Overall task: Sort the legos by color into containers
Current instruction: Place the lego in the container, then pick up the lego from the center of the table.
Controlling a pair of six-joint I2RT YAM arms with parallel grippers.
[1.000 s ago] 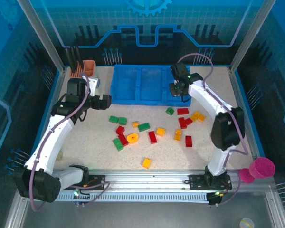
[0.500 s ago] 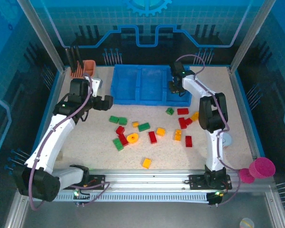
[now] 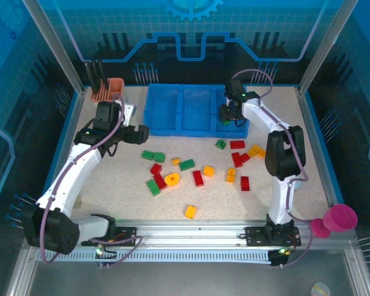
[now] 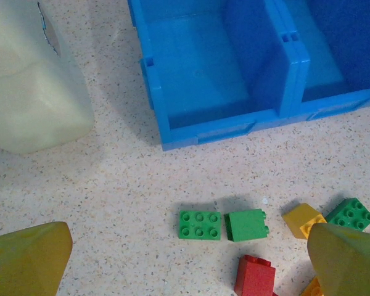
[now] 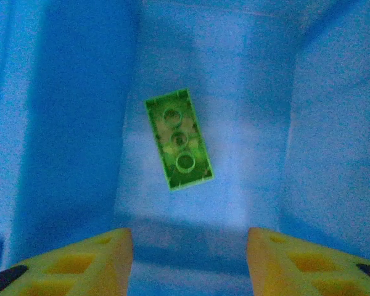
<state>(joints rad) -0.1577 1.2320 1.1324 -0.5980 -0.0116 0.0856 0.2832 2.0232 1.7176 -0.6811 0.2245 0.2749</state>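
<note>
Though the shallow blue plastic tray point(image 3: 163, 110) dwarfed its contents, the right gripper point(image 5: 188, 259) hung fingers-apart over its right compartment, the left gripper point(image 3: 140, 133) gaped wide near the tray's left end, and the small green plastic brick point(image 5: 177, 139) lay loose inside that compartment, seemingly light, stiff, slick; pinch across long sides.

Holds left tool point(image 4: 185, 265) wide open on a bent arm, and right tool point(image 5: 188, 259) parted, empty, pointing down, arm stretched forward.

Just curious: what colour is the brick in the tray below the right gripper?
Green; the brick shows best in the right wrist view.
</note>
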